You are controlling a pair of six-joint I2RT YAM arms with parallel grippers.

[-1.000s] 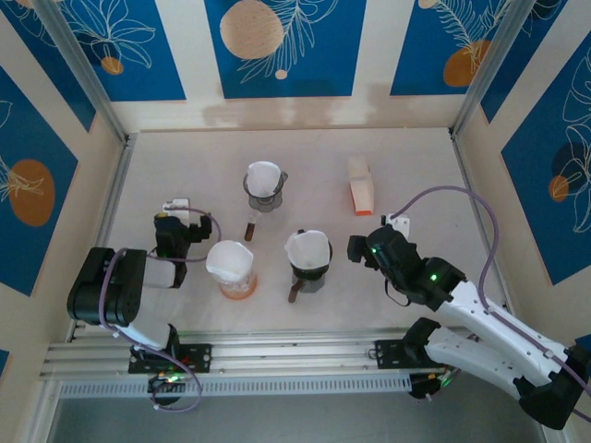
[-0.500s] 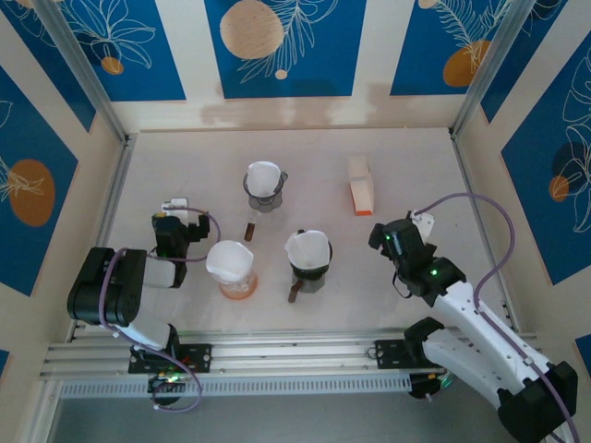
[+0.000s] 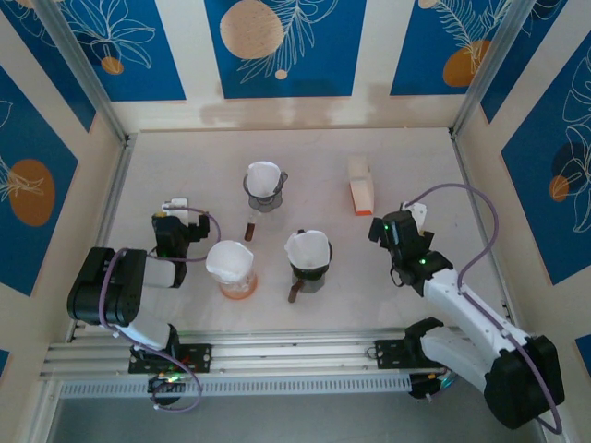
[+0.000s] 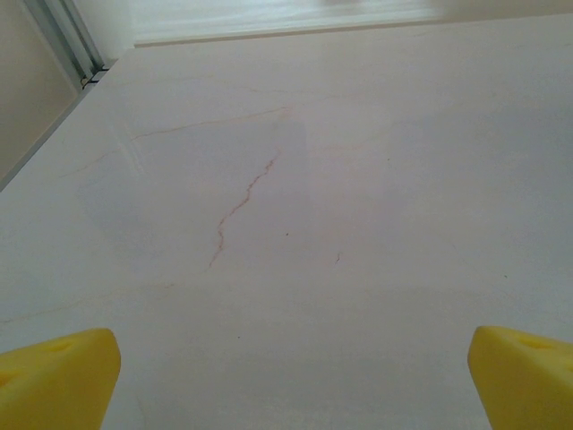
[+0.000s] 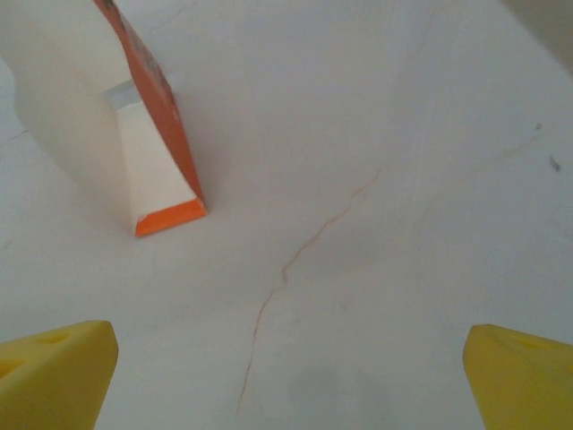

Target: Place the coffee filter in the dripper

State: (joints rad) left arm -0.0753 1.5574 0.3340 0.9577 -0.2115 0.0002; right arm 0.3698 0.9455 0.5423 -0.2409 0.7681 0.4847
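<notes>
Both grippers are shown spread to their full width and empty: the left gripper (image 3: 174,214) (image 4: 286,376) is held low over the left side of the pale tabletop (image 3: 420,161), and the right gripper (image 3: 380,225) (image 5: 286,376) is poised on the right, just short of an orange-and-white carton (image 3: 361,185) (image 5: 134,134), with nothing touched by either. From the overhead camera, white coffee filters (image 3: 307,247) are seen seated in three drippers between the arms: a glass dripper (image 3: 265,197) farthest back, an orange dripper (image 3: 237,286) near the left arm and a dark dripper (image 3: 307,275) at centre. A small brown object (image 3: 249,227) is seen lying between them, too small to be named. From the right wrist, the carton is shown upright at upper left, its open side turned toward the camera, and a thin reddish vein is traced across the marble-like surface. From the left wrist, bare tabletop is recorded between the yellow fingertips (image 4: 54,381), along with another vein and an aluminium rail (image 4: 64,38) in the far corner. The cell is enclosed by blue wall panels (image 3: 286,46) printed with pale leaves and orange discs.
</notes>
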